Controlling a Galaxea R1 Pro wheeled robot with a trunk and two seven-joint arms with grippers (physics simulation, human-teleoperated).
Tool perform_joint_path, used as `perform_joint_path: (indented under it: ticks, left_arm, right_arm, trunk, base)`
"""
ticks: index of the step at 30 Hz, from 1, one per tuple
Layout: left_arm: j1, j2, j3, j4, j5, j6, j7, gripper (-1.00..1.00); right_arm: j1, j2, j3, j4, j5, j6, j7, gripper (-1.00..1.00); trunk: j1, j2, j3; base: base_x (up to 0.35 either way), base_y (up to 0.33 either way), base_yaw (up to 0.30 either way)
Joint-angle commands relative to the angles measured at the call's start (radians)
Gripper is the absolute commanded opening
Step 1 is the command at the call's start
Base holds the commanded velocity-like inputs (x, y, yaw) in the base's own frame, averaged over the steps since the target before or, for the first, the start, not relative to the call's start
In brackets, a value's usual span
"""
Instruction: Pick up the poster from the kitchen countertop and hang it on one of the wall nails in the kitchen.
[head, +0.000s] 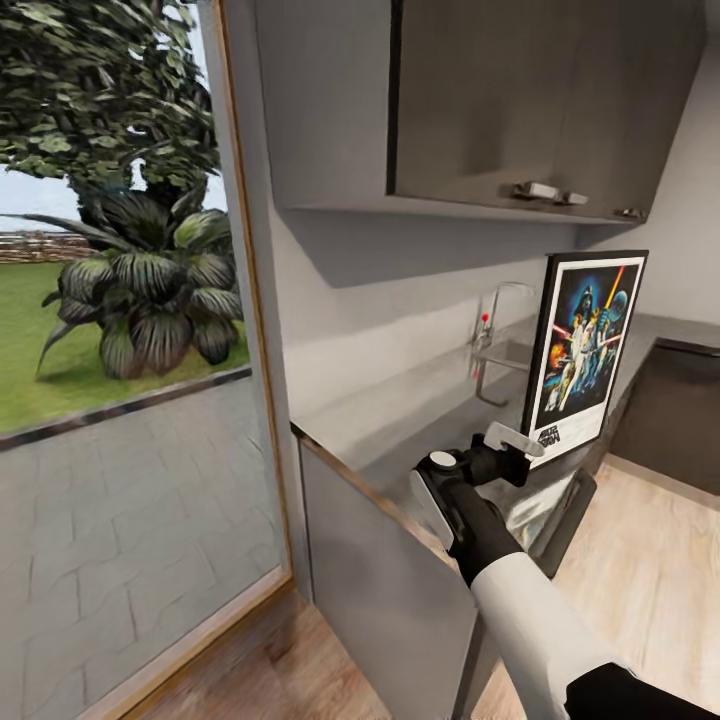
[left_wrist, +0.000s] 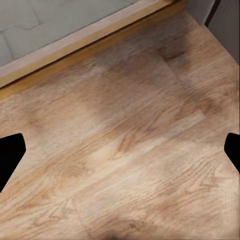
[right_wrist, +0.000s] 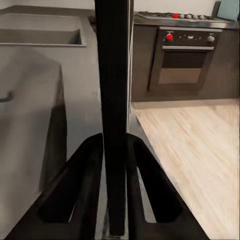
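Two dark fingers of the right end effector press against either face of the poster, seen edge-on in the right wrist view as a black strip standing between them. From where I stand the white-sleeved right arm reaches up from the lower right, and its end effector grips the poster at the bottom left corner of the frame. The poster is upright, its printed face with the white border toward the room, and sits over the near stretch of the grey desk; I cannot tell whether its bottom edge touches the surface.

Closer to the floor, the left wrist view looks down on wood planks with a pale sill along one side; just the black tips of the left end effector's fingers show at the edges, set wide apart with nothing between them.

Beyond the poster a sink with a tall tap is let into the desk. Grey wall cabinets hang above. Farther along, the right wrist view shows a dark oven with a hob on top. To the left, a tall glass pane looks out on paving, grass and a big leafy plant.
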Motion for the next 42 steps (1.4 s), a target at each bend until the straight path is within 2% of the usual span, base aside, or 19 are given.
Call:
perform_joint_path:
  ticks: [1,27,37,42]
  left_arm:
    - [0.0,0.0,0.0,-0.001,0.0,-0.002,0.0,1.0]
    - [0.0,0.0,0.0,-0.001,0.0,-0.002,0.001,1.0]
    - [0.0,0.0,0.0,-0.001,0.0,-0.002,-0.001,1.0]
    - [0.0,0.0,0.0,-0.001,0.0,-0.002,-0.002,1.0]
  right_arm:
    - [-0.001,-0.001,0.003,0.0,-0.006,0.007,-0.005,-1.0]
    - [0.005,-0.003,0.003,0.005,-0.005,0.006,-0.002,-1.0]
    - [0.007,-0.031,0.002,0.001,-0.005,0.005,0.001,-1.0]
    - [0.019,-0.045,0.002,0.001,-0.002,0.004,0.061,-1.0]
  trunk:
    - [0.0,-0.001,0.0]
    - [0.0,-0.001,0.001]
    - [0.0,-0.001,0.001]
    - [0.0,-0.001,0.001]
  base:
    - [-0.137,-0.118,-0.188]
    - [-0.25,-0.202,-0.014]
    - [-0.238,-0.183,0.0]
    - [-0.039,-0.029,0.0]
